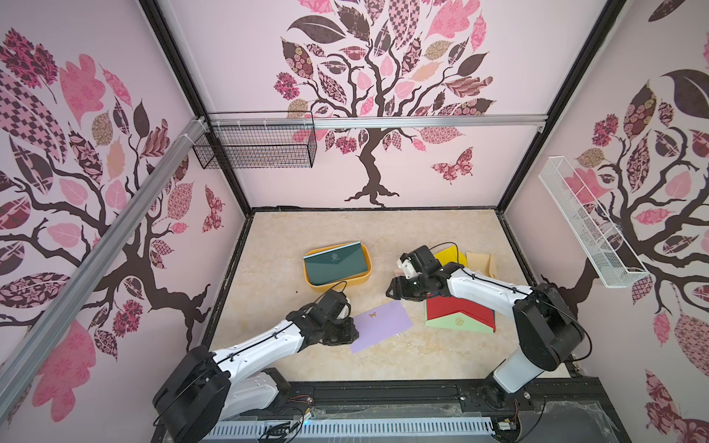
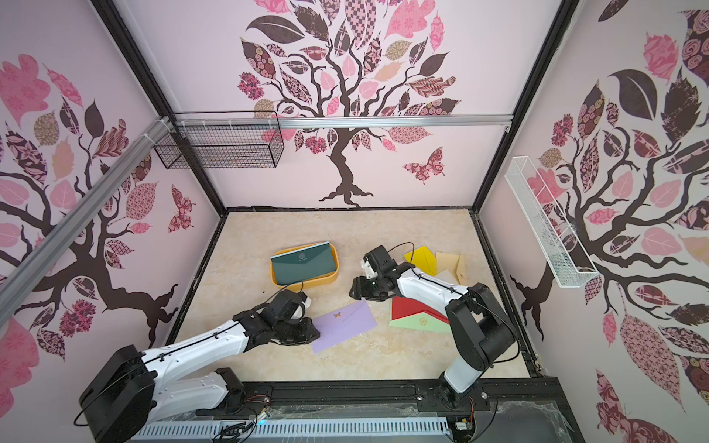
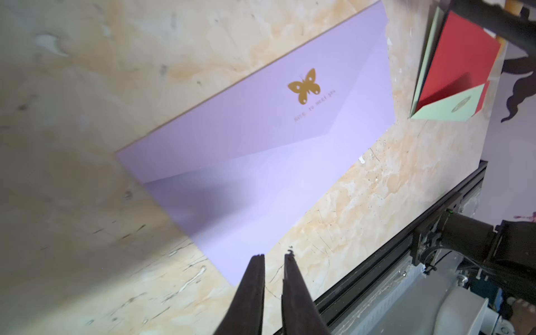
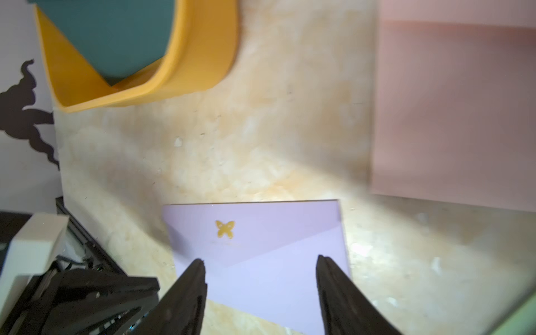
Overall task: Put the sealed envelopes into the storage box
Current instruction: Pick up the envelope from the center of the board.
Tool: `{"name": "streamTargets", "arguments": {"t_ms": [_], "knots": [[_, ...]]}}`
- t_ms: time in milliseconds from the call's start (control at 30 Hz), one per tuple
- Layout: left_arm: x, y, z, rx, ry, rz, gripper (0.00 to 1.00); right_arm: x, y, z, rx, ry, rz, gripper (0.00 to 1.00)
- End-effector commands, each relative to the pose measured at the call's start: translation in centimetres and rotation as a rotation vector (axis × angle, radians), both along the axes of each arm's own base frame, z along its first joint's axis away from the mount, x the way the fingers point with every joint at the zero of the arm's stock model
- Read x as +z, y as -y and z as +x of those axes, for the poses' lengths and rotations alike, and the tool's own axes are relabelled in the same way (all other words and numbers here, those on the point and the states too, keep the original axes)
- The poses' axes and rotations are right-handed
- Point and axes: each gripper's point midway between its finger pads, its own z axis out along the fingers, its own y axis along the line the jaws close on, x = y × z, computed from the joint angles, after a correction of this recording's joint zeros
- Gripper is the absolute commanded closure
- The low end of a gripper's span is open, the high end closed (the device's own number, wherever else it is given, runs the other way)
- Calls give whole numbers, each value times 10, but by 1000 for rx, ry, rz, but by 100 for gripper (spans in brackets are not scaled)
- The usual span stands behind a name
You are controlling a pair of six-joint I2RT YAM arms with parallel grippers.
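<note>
left gripper (image 3: 274, 256) is almost closed, with only a thin gap between its two dark fingers (image 3: 255, 278), and nothing sits in the gap. its tips are right at one corner of the lilac envelope (image 3: 261, 162), which lies flat on the table (image 1: 287, 345) with a gold butterfly (image 3: 304, 85) on top. i cannot tell if the tips touch the paper.

right gripper (image 4: 261, 261) is wide open and holds nothing. it hangs over the far edge of the same lilac envelope.

storage box (image 1: 337, 283) sits near the middle of the table, behind the lilac envelope. a dark green envelope (image 1: 335, 264) leans inside it, with a light blue envelope (image 1: 332, 247) peeking out behind.

on the right side, under the right arm, a red envelope (image 1: 456, 308) lies on a pale green envelope (image 1: 456, 325). a yellow envelope (image 1: 452, 255) and a tan envelope (image 1: 479, 261) lie farther back.
</note>
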Motion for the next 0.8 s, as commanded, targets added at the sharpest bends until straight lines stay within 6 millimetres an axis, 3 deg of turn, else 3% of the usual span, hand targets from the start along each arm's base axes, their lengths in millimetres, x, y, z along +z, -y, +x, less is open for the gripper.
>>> {"name": "streamTargets", "arguments": {"t_ms": [0, 300, 533, 767], "knots": [[-6, 6, 7, -4, 21, 21, 85, -5, 2, 2, 52, 10, -27, 35], [-44, -21, 0, 27, -24, 185, 89, -38, 0, 6, 75, -58, -70, 35], [-56, -43, -1, 63, -20, 296, 90, -55, 1, 6, 82, -82, -95, 35], [-61, -49, 0, 73, -21, 332, 92, -44, -11, -9, 95, -133, 7, 37]]}}
